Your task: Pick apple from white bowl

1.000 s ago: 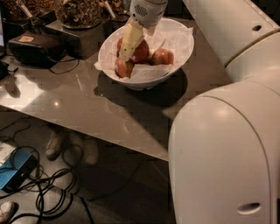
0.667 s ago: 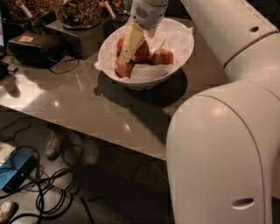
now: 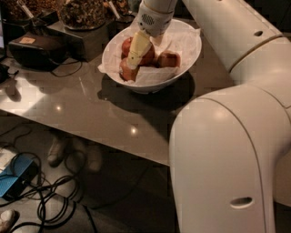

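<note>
The white bowl (image 3: pixel 186 54), lined with crumpled white paper, stands on the dark table at the top centre of the camera view. Several red apples lie in it. The deepest red apple (image 3: pixel 148 55) lies in the middle, partly hidden behind the gripper, and no sticker shows on it. Paler red-yellow apples lie at the front left (image 3: pixel 127 72) and at the right (image 3: pixel 168 59). My gripper (image 3: pixel 135 61) reaches down into the bowl from above, its pale yellow tip among the apples, open around the deep red one.
My white arm fills the right side of the view. The grey table's (image 3: pixel 91 109) front edge runs diagonally across the middle. A black box (image 3: pixel 36 50) and bowls of snacks (image 3: pixel 82 11) stand at the back left. Cables and a blue device (image 3: pixel 16 182) lie on the floor.
The gripper has dropped a little lower into the bowl. The bowl and the apples have not moved.
</note>
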Motion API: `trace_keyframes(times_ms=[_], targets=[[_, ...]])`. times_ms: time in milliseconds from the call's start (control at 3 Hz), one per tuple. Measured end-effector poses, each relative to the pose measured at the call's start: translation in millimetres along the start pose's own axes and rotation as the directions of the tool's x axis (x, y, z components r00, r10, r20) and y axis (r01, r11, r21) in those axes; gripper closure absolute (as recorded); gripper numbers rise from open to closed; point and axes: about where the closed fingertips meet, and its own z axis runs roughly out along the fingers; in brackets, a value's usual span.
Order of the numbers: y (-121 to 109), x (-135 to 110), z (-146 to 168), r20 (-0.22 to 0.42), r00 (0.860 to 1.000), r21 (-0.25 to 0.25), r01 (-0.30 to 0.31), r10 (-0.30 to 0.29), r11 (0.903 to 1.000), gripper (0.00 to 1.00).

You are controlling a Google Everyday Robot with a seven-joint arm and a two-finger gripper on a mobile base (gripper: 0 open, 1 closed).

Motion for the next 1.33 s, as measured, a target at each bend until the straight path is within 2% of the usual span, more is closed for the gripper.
trace_keyframes(times_ms=[333, 1000, 1333], targets=[[0.0, 0.0, 0.0, 0.000, 1.000, 0.000, 0.000, 0.000, 1.0000, 0.34], [0.0, 0.0, 0.0, 0.000, 1.000, 0.000, 0.000, 0.000, 1.0000, 0.80], [0.0, 0.0, 0.0, 0.000, 1.000, 0.000, 0.000, 0.000, 1.0000, 1.00]])
